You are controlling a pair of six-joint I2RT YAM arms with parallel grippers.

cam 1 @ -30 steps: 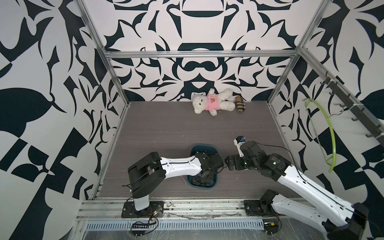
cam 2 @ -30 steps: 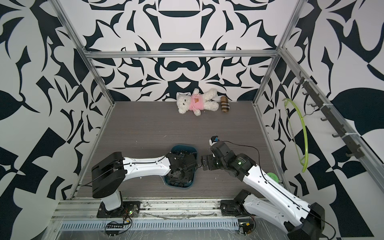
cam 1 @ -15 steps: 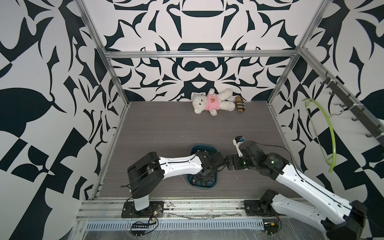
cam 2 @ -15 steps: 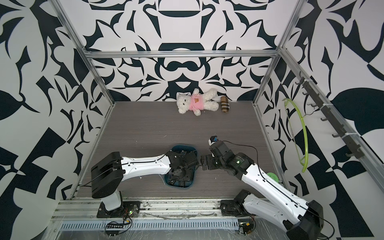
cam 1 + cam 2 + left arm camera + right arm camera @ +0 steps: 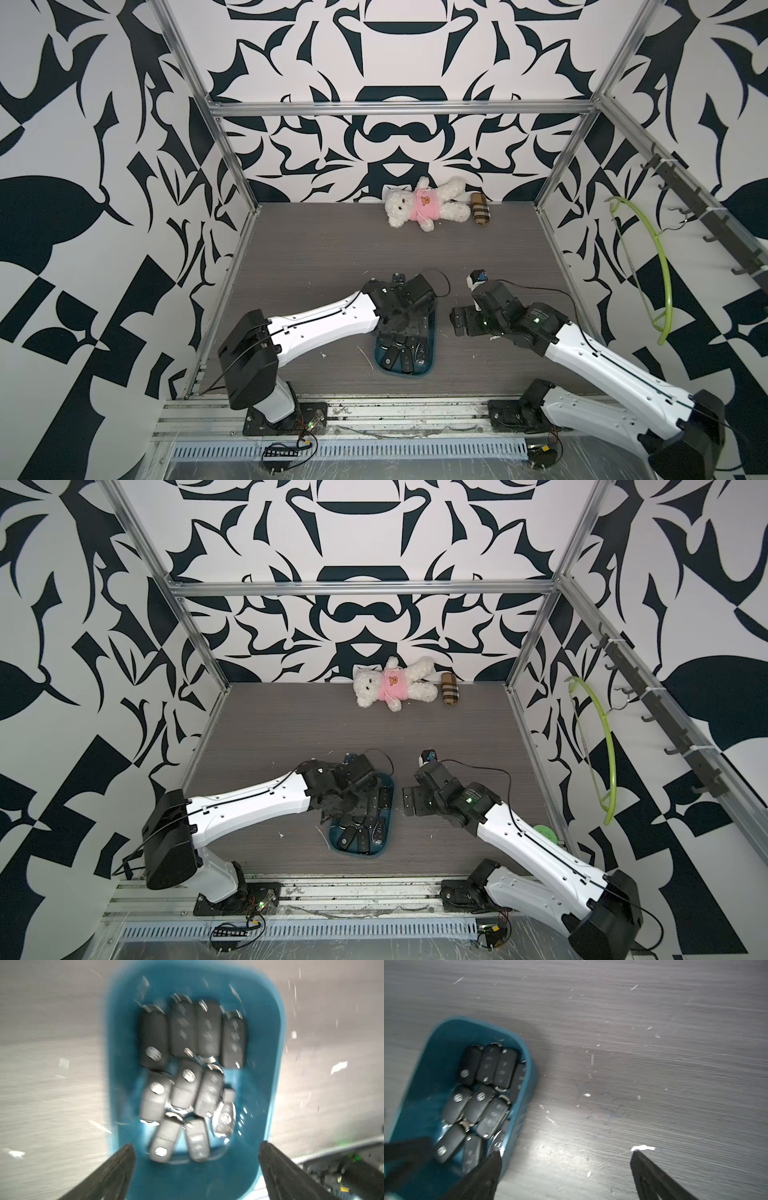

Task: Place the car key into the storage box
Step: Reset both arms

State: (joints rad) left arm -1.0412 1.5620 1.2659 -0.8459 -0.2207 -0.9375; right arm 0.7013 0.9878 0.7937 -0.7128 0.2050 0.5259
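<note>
Grey tabletop (image 5: 332, 257) bears the storage box (image 5: 270, 1043) of car keys (image 5: 182, 1028); left jaws and right jaws gape empty.

White-shelled arms (image 5: 328, 320), black joints (image 5: 399, 303), black shoulder housings (image 5: 249, 365), thin black cables (image 5: 448, 286), green status light (image 5: 536, 320), black tapered pincer fingers (image 5: 116, 1172)

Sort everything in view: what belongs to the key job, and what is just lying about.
Job: storage box; car keys lying in it; left gripper, jaws open above the box; right gripper, jaws open beside it.
Lying about: teddy bear; plaid pouch; green hanger on the side wall.
</note>
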